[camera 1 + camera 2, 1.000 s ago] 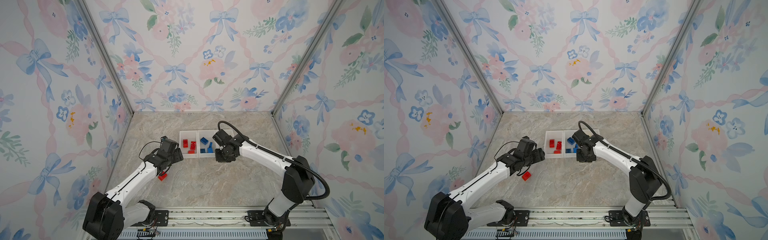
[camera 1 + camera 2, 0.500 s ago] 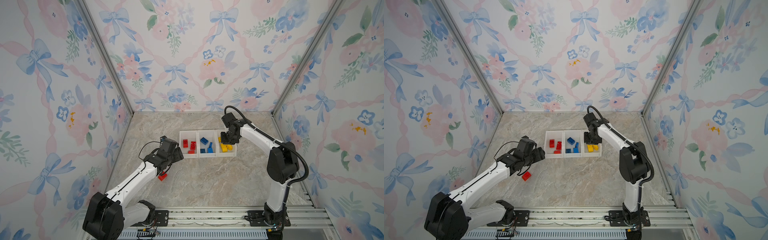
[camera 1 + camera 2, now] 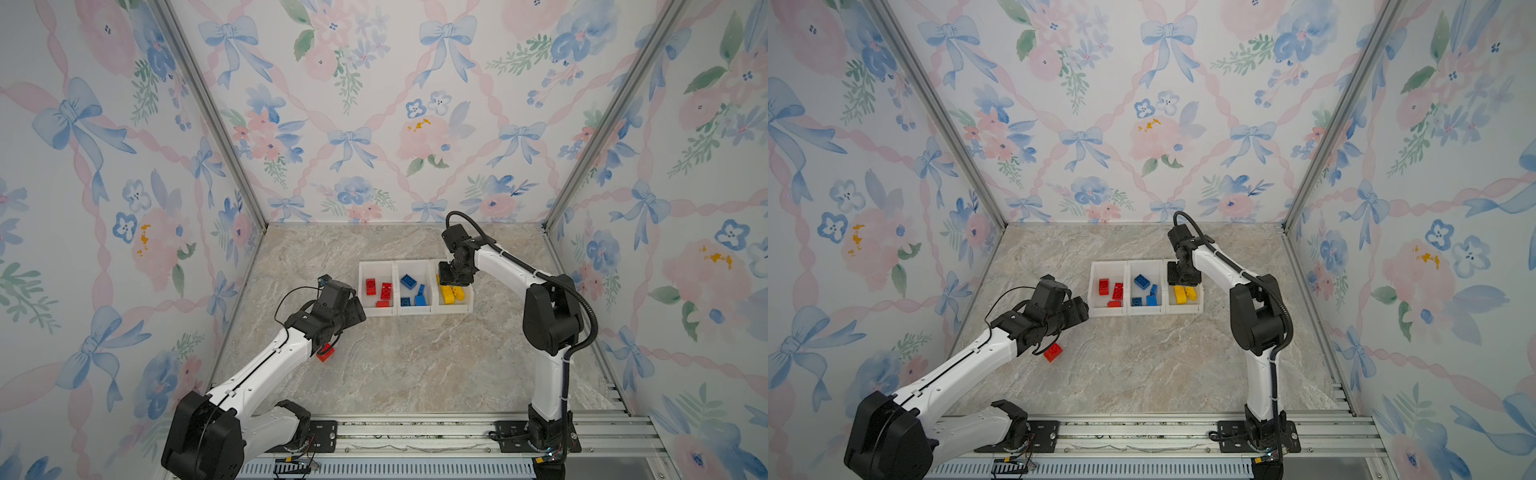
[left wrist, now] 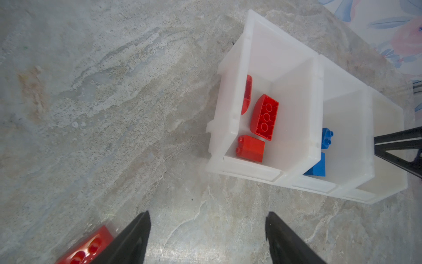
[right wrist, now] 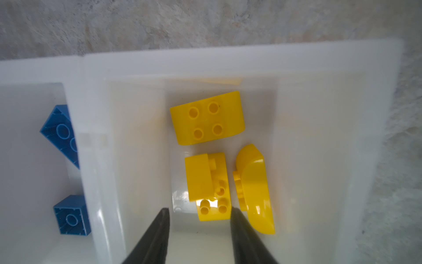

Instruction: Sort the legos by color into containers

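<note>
r claw (image 5: 199, 211) part-open, aimed down into yellow-lego bin (image 5: 228, 59) — l claw (image 4: 208, 213) wide, by red lego (image 4: 89, 246)

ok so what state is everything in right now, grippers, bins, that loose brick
left white plastic bin: holds three red bricks
middle white plastic bin: holds blue bricks
right white plastic bin: holds yellow bricks
loose red studded plastic brick: on the table, outside the bins
left gripper: open, empty
right gripper: open, above the right bin
</note>
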`<action>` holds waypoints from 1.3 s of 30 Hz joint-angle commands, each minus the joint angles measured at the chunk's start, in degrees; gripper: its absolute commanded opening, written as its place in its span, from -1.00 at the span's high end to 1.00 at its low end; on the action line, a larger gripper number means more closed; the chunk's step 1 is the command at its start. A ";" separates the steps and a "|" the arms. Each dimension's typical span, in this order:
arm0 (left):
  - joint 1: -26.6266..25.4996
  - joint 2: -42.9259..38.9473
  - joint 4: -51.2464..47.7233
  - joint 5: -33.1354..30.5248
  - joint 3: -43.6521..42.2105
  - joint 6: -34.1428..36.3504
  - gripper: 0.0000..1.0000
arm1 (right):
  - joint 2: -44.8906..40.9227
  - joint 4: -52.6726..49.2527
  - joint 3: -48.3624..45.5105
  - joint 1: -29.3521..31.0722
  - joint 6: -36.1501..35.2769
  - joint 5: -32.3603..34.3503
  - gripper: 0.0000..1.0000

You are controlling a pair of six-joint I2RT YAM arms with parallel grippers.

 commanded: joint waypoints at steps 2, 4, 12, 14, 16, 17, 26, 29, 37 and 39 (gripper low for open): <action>-0.08 -2.05 0.05 -0.73 -1.56 -1.27 -0.62 | 0.44 -0.18 1.22 -0.68 -0.45 -0.60 -0.04; -0.07 -2.54 0.02 -0.78 -1.93 -1.49 -0.63 | -0.11 -0.18 0.87 -0.62 -0.48 -0.52 -0.05; -0.01 -3.38 -1.82 -2.29 -3.08 -3.60 -0.62 | -3.77 -0.94 -0.08 -0.65 -0.59 -0.60 -0.09; -0.02 -3.07 -3.68 -3.54 -3.08 -4.62 -0.62 | -4.79 -1.38 -0.37 -0.64 -0.60 -0.59 -0.11; 0.10 -2.46 -5.69 -4.82 -2.79 -5.10 -0.61 | -6.08 -1.74 -0.92 -0.45 -0.68 -0.80 -0.12; 0.30 -2.10 -6.70 -5.30 -2.50 -5.10 -0.62 | -6.79 -1.93 -1.41 -0.33 -0.63 -0.78 -0.13; 4.51 -2.04 -8.90 -1.51 -3.08 5.07 -0.66 | -14.18 -4.37 -6.90 1.63 0.22 -1.49 -0.26; 5.01 -0.49 -9.45 -1.89 -4.71 8.06 -0.70 | -17.17 -5.07 -9.31 2.34 1.12 -1.65 -0.29; 5.50 9.50 -9.86 -4.04 -3.96 8.07 -0.68 | -23.35 -7.14 -14.06 3.81 2.87 -1.23 -0.34; 5.62 10.30 -9.52 -4.37 -3.98 8.49 -0.68 | -26.28 -7.85 -14.56 3.83 3.07 -0.84 -0.35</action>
